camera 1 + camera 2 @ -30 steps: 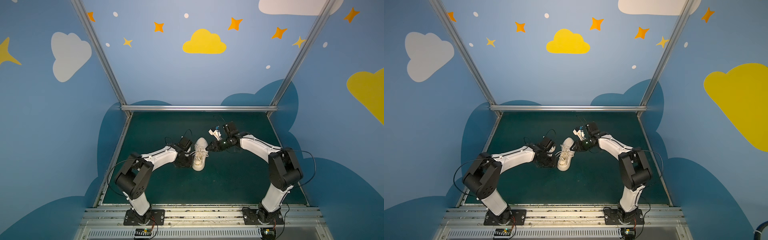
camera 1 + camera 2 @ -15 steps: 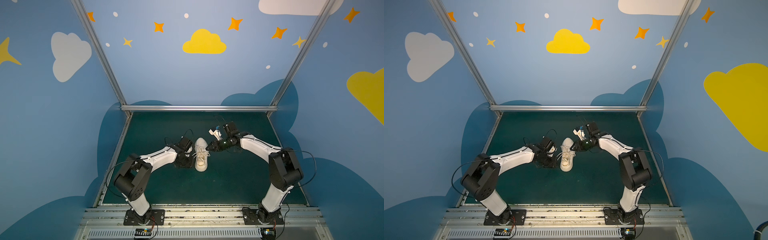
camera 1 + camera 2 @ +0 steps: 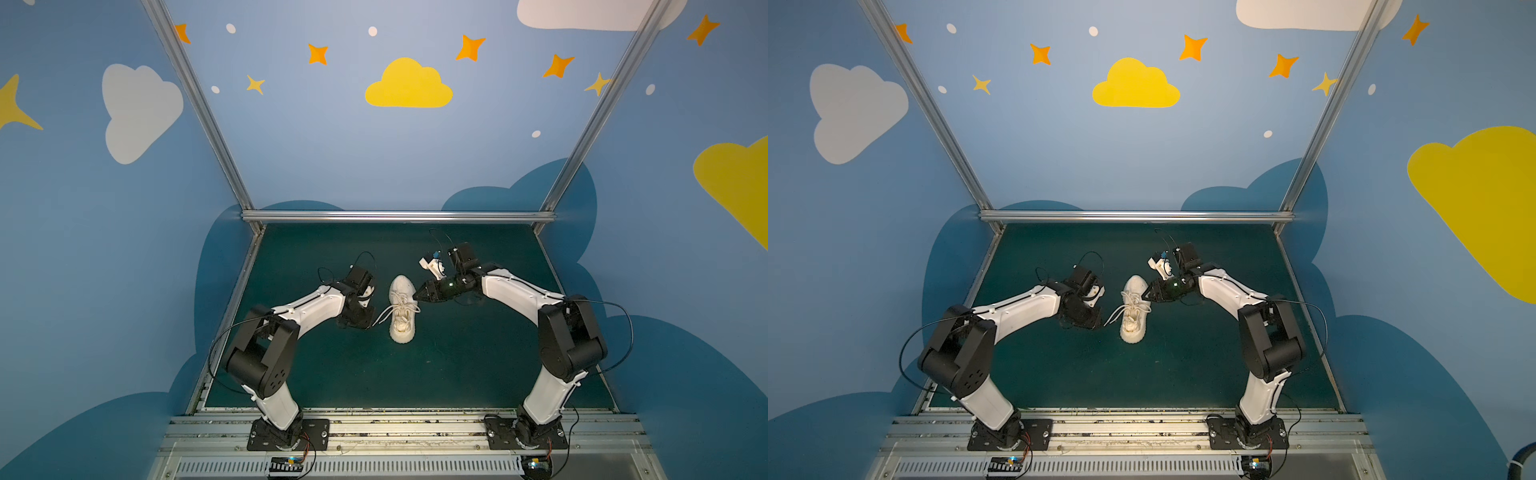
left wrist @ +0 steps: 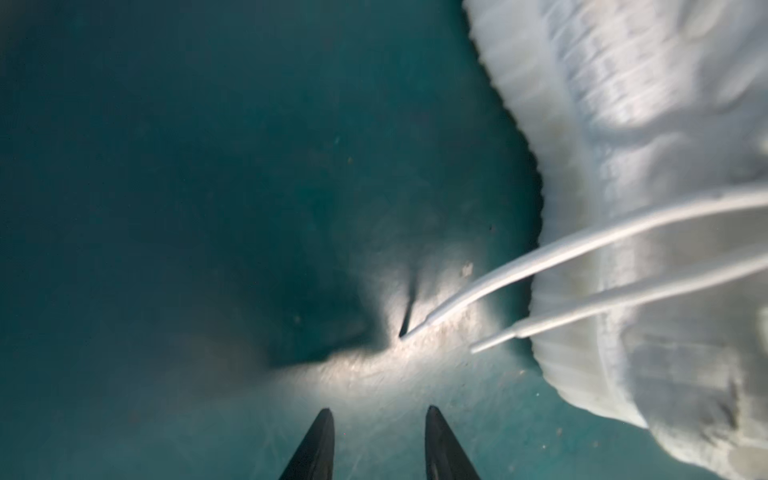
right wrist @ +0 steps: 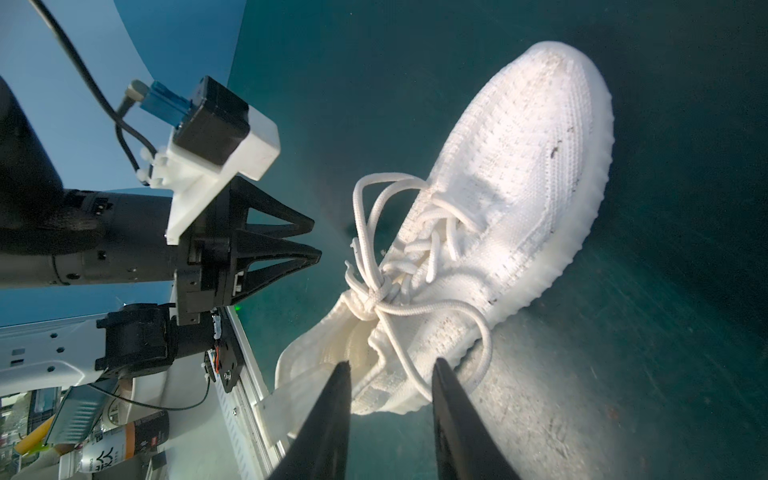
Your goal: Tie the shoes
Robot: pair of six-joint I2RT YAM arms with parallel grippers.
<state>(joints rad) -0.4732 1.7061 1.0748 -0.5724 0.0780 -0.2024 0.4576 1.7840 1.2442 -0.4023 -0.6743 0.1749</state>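
Note:
The shoe point(image 3: 402, 309) point(image 3: 1133, 309), a cream-white knit sneaker, lies on the green mat point(image 3: 457, 365) with its toe toward the back wall. Its laces point(image 5: 374, 297) are drawn into a knot with loops. Two lace ends point(image 4: 415, 328) trail off its left side onto the mat. My left gripper point(image 3: 369, 326) point(image 4: 380, 411) hovers low just short of those ends, open and empty. My right gripper point(image 3: 415, 296) point(image 5: 392, 363) is at the shoe's right side, open. One lace loop point(image 5: 484, 353) curves past a fingertip point(image 5: 440, 365); whether they touch is unclear.
Blue walls and an aluminium frame rail point(image 3: 399, 216) close the back of the mat. A metal base rail point(image 3: 382, 424) runs along the front. The right wrist view also shows my left gripper point(image 5: 316, 240) and bottles point(image 5: 104, 449) beyond the front rail.
The shoe's heel has swung slightly to the right, so it lies straighter. My left gripper has moved left, away from the shoe; my right arm has stayed almost in place.

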